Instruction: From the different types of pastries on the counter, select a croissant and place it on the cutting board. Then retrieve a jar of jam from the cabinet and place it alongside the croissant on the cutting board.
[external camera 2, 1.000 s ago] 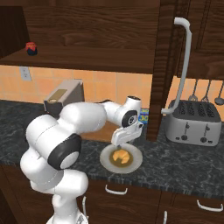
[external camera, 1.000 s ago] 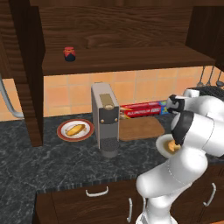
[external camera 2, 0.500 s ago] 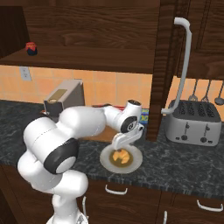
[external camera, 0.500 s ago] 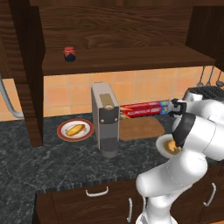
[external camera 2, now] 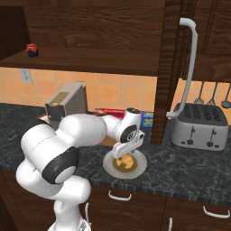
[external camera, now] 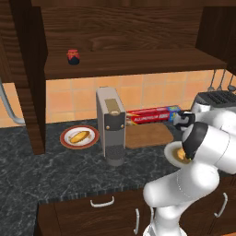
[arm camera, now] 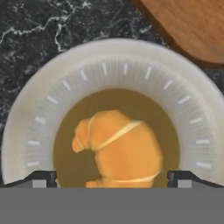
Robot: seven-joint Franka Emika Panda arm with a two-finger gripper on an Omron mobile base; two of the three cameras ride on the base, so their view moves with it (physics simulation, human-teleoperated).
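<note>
The white arm reached forward and bent down over the dark speckled tabletop [external camera: 55, 173], with the hand [external camera 2: 125, 152] pointing downward just above a round pale plate [external camera 2: 108, 168] near the front edge. In the hand view the two dark fingertips [arm camera: 43, 178] stood wide apart, one at each side of the croissant [arm camera: 117, 148], and nothing was gripped between them; whether they touched the pastry could not be told. From the left base view the robot's own elbow covered the right part of that plate, so only its left part showed. The croissant was golden-brown, crescent-shaped with paler ridges, and lay in the plate's brown centre; its lower part was cut off at the bottom of the hand view. On the left of the tabletop a second plate [external camera: 69, 140] carried an elongated yellow-orange bun [external camera: 79, 136]. Further right stood a grey coffee machine [external camera: 110, 124], then the brown wooden cutting board [external camera: 150, 135], bare, just beside the croissant's plate. The jar of jam [external camera: 73, 56], small with a red lid, sat on the shelf of the dark wood cabinet [external camera: 138, 62] above.
</note>
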